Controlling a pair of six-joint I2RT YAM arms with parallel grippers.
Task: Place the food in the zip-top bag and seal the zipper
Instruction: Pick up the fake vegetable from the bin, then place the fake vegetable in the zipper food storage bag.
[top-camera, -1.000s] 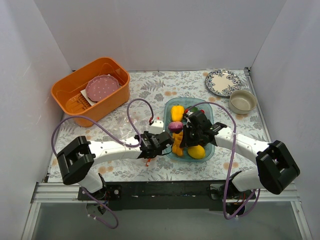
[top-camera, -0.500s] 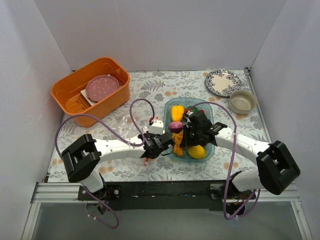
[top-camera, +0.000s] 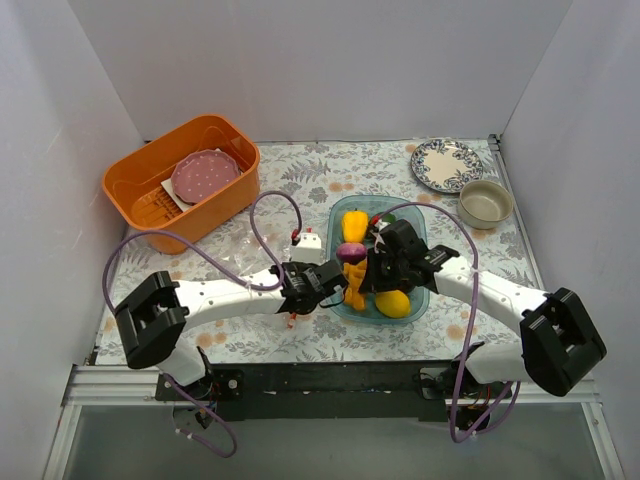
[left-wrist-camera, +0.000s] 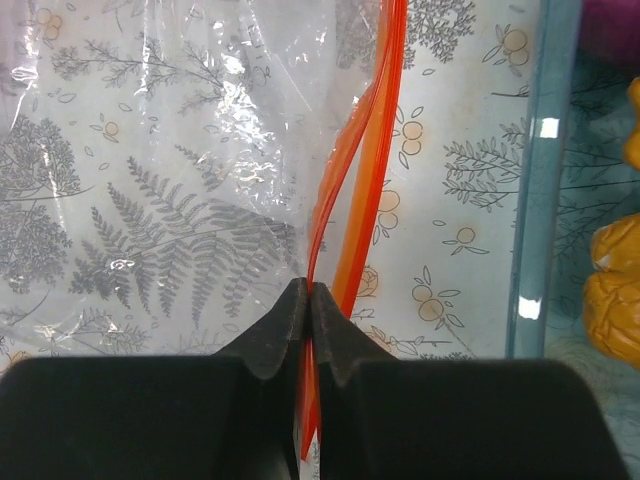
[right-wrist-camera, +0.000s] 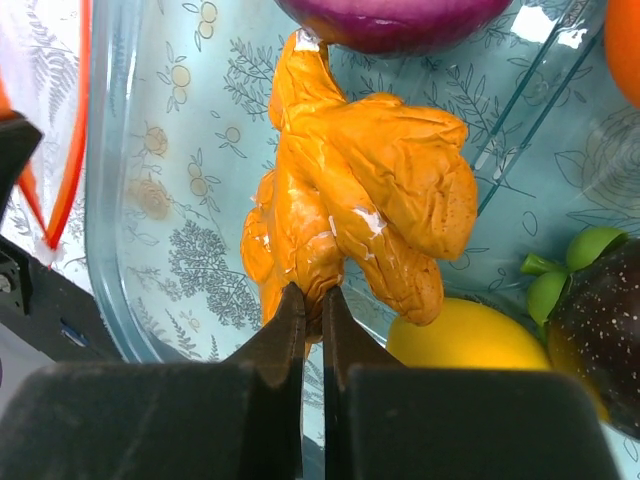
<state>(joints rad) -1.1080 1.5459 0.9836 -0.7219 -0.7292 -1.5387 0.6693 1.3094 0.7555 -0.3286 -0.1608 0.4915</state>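
Clear plastic bag (left-wrist-camera: 150, 150) lies on the counter (left-wrist-camera: 460, 200) just left of the blue tray (left-wrist-camera: 545, 150), and the left gripper (left-wrist-camera: 308, 300) is clenched on its orange zipper (left-wrist-camera: 383, 100). Inside the tray, the right gripper (right-wrist-camera: 311, 305) pinches a knobbly orange food piece (right-wrist-camera: 370, 190) near the tray's purple onion (right-wrist-camera: 390, 20).

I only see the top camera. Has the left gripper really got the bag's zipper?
Observer: Yes, the left gripper is shut on the zipper; its two strips part just above the grip.
Operator: And the right one?
Observer: The right gripper is shut on the lower edge of a knobbly orange piece, over the tray.
Operator: What's next to it?
Observer: A lemon just right of the grip, an onion above the piece.
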